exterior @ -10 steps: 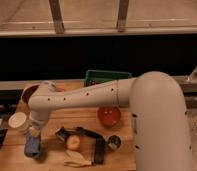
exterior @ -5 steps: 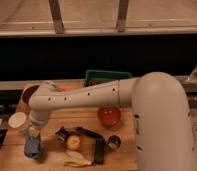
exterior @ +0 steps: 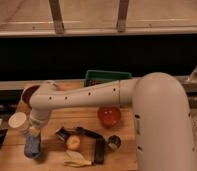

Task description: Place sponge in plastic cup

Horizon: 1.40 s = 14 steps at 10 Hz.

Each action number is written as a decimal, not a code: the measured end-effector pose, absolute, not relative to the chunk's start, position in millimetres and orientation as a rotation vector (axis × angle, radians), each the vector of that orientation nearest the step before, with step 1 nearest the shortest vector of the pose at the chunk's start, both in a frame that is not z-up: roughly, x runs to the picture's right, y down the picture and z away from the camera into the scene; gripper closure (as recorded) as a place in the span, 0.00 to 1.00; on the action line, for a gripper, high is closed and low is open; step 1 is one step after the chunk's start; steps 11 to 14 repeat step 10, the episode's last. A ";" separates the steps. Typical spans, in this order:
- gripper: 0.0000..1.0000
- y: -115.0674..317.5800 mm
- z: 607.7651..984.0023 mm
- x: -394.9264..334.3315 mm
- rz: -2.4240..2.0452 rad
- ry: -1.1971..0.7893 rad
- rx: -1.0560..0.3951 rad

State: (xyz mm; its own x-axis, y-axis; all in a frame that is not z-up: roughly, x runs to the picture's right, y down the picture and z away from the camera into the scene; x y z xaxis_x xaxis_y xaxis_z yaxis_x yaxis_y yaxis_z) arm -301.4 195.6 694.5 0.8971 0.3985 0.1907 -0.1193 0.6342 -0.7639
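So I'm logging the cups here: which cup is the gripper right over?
None of them; the gripper hangs above bare table at the front left corner. The white cup sits off to its left, and the metal cup is far right.

No text, label, brand, number or sign can be read anywhere on the wooden desk [exterior: 123, 150] or the things on it. The claw [exterior: 34, 134] hangs at the lower left, bearing no legible marking.

Arm shell [exterior: 157, 120]: was smooth, white, thick and rounded.
Forearm [exterior: 77, 97]: was a slimmer white tube carrying a row of small dark dots.
Gripper [exterior: 34, 134]: sat at the arm's far end, blue-grey.
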 end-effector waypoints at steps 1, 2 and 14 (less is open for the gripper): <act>0.20 194.9 694.3 -301.0 0.303 -0.364 -0.835; 0.20 192.4 692.5 -300.1 0.302 -0.367 -0.828; 0.20 176.0 682.2 -295.1 0.316 -0.380 -0.782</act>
